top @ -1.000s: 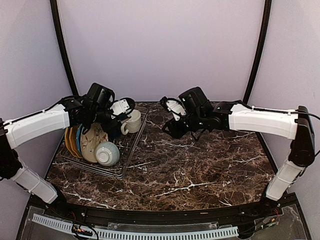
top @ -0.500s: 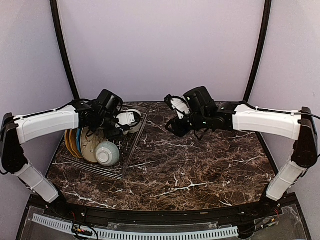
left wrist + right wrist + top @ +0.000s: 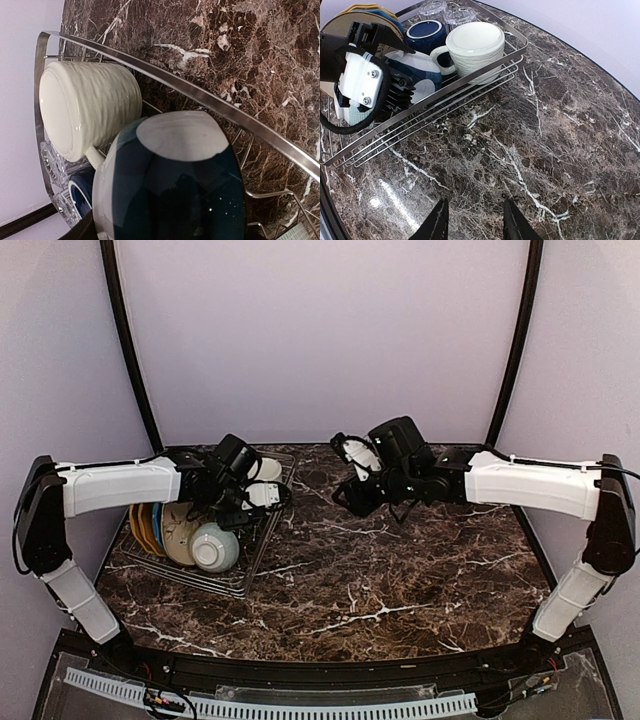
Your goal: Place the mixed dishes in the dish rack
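**Operator:** How are the jaws of the left gripper [image 3: 248, 498] standing?
**Technician:** They are clamping the dark navy mug [image 3: 175, 190]; the mug is sitting inside the rail of the dish rack [image 3: 470, 75], just beside the cream ribbed mug [image 3: 90, 107].
**Operator:** And the right gripper [image 3: 476, 215]?
**Technician:** Its jaws are standing parted, holding nothing; it is hovering over the marble table [image 3: 560, 125], apart from the rack.

A dark marble-patterned counter [image 3: 390, 570] with white veins. Behind the counter rises a pale lilac wall [image 3: 320, 330], with two black poles [image 3: 123, 335] at the counter's back corners. Along its near edge lies a white slotted strip [image 3: 300, 706].
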